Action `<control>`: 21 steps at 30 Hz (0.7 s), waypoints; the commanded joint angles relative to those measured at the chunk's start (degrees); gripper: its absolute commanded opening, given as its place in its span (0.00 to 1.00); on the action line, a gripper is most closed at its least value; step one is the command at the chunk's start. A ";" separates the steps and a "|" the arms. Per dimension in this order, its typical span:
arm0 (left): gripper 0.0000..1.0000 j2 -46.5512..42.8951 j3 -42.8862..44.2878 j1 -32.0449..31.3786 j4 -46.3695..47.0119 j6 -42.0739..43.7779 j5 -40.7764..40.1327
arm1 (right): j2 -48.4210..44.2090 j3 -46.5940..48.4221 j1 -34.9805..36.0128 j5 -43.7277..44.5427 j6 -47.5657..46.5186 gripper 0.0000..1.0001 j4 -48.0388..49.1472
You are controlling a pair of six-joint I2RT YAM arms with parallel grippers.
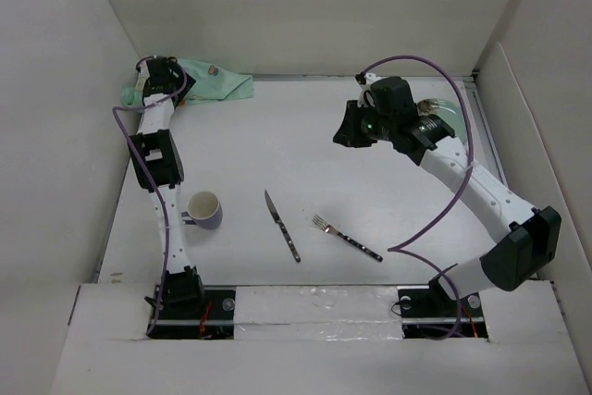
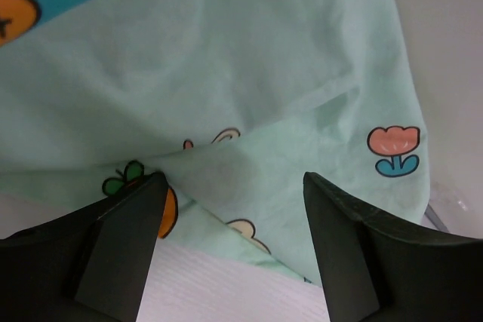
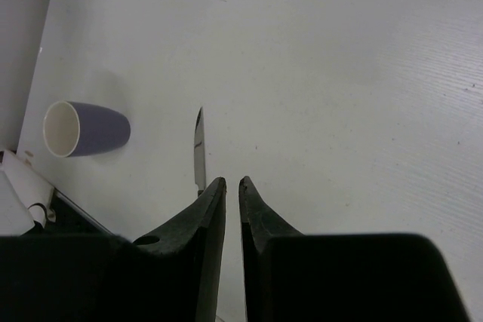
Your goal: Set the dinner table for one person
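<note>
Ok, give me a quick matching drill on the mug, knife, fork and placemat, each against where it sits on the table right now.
1 mug
2 knife
3 fork
4 placemat

A crumpled in the far-left corner
B middle of the near row
C rightmost in the near row
D upright, leftmost in the near row

Pairs: 1-D, 2-B, 3-C, 4-A

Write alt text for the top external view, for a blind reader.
Two robot arms stand over a white dinner table: the left arm reaches a crumpled mint-green cloth placemat at the far left, the right arm bends inward. Near them lie a purple mug, a steel knife and a fork.
</note>
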 commanded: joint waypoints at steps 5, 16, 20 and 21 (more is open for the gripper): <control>0.48 4.37 2.29 -0.92 6.21 -2.89 4.60 | 1.48 5.50 2.37 2.63 0.37 0.18 -1.68; 0.00 -0.88 -4.54 -5.30 7.35 -1.66 8.55 | -2.46 1.99 1.76 3.43 1.60 0.16 1.22; 0.00 -9.41 -10.27 -9.61 8.50 1.15 11.00 | -3.61 -1.79 0.18 4.13 1.96 0.15 4.64; 0.00 -12.56 -10.80 -11.71 8.15 1.68 11.63 | -3.79 -2.14 0.17 4.22 2.13 0.14 5.43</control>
